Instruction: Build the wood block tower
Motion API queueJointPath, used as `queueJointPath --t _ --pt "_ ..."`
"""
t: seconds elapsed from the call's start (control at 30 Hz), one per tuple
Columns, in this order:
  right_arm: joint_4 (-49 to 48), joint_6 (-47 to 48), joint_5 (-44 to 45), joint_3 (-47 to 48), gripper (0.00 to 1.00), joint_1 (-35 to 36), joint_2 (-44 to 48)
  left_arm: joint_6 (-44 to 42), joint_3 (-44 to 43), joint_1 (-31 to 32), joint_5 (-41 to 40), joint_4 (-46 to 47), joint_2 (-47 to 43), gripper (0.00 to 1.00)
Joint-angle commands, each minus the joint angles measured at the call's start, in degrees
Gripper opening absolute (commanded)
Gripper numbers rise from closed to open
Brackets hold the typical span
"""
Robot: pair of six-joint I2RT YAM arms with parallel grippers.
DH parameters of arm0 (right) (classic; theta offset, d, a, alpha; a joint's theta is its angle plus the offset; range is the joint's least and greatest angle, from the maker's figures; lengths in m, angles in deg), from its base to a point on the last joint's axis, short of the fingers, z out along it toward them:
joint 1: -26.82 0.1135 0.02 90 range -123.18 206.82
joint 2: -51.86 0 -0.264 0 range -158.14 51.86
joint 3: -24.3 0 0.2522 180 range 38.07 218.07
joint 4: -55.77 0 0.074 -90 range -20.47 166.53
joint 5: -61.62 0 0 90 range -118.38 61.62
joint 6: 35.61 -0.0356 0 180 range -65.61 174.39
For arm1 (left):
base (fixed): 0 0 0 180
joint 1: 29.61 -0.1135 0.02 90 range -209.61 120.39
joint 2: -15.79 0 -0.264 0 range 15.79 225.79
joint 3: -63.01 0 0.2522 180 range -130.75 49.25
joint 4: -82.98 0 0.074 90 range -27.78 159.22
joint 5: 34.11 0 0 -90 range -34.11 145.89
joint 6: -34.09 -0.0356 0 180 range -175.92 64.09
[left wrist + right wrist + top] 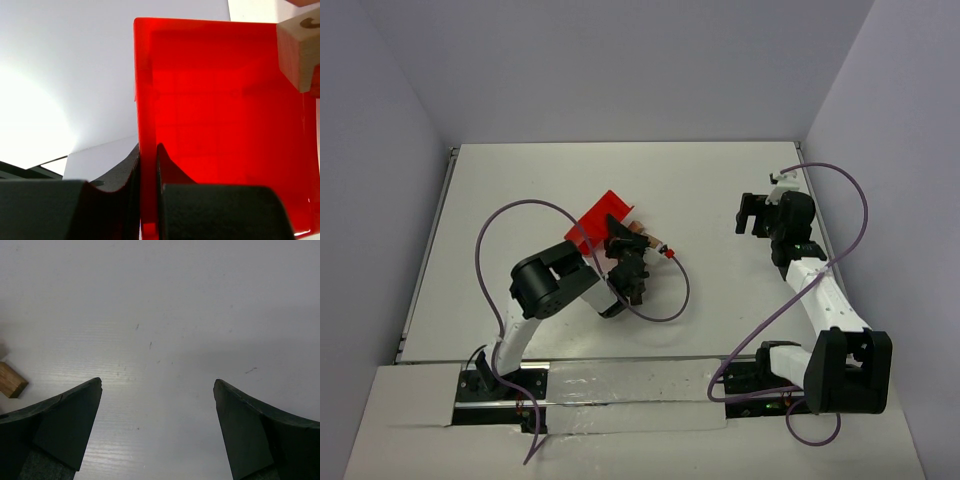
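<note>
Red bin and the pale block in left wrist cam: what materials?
Red bin: likely translucent glossy plastic; light glows through its wall. Pale block: looks like bare wood, matte, faint grain on its side.

Robotics laboratory work cell.
White table boxed in by plain walls; left arm and right arm, trailing purple cables, bolted at its near edge.

bin: was glossy, translucent red plastic
block: was pale, matt bare wood
table: was smooth, white, faintly scuffed
</note>
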Motion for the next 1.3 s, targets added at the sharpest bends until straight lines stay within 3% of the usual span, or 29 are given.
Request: queueJointPath --t 0.0,0.27,0.4,0.6,0.67,0.77,0.83,0.87,1.0,1.27 --pt "-0.93 -0.06 -0.85 1.96 1.0 -0.69 1.54 -3.77 -1.36 0.34 0.07 29.37 1.41 0.0" --pt "-0.93 -0.14 -1.34 1.78 1.0 -1.04 1.89 -5.46 -7.12 -4.04 -0.37 29.19 -2.72 0.0" --pt "-0.93 -0.29 -1.83 1.92 1.0 -1.04 1.61 4.81 -10.25 -6.32 -2.41 16.84 -9.45 0.0" --pt "-0.86 -0.59 -2.03 2.04 1.0 -1.13 1.45 31.94 -16.31 -9.61 -5.29 -19.05 -19.01 0.0" --pt "-0.9 -0.69 -2.05 2.1 1.0 -1.13 1.39 48.06 -20.88 -10.95 -4.77 -41.14 -21.71 0.0" --pt "-0.93 -0.85 -2.14 2.14 1.0 -1.13 1.09 82.72 -36.9 -14.51 0.76 -87.88 -21.32 0.0" --pt "-0.93 -0.98 -2.4 2.35 1.0 -1.13 0.87 97.38 -46.75 -17.16 10.0 -105.45 -18.94 0.0" --pt "-0.93 -1.07 -2.49 2.39 1.0 -1.13 0.7 103.61 -50.71 -18.24 15.12 -109.98 -18.17 0.0" --pt "-0.93 -1.37 -2.66 2.57 1.0 -1.21 0.22 119.81 -53.93 -22.48 27.82 -115.75 -18.28 0.0" --pt "0.39 -1.73 -2.57 2.69 1.0 -1.13 -1.13 132.11 -55.96 -29.86 43.27 -110.5 -16.3 0.0"
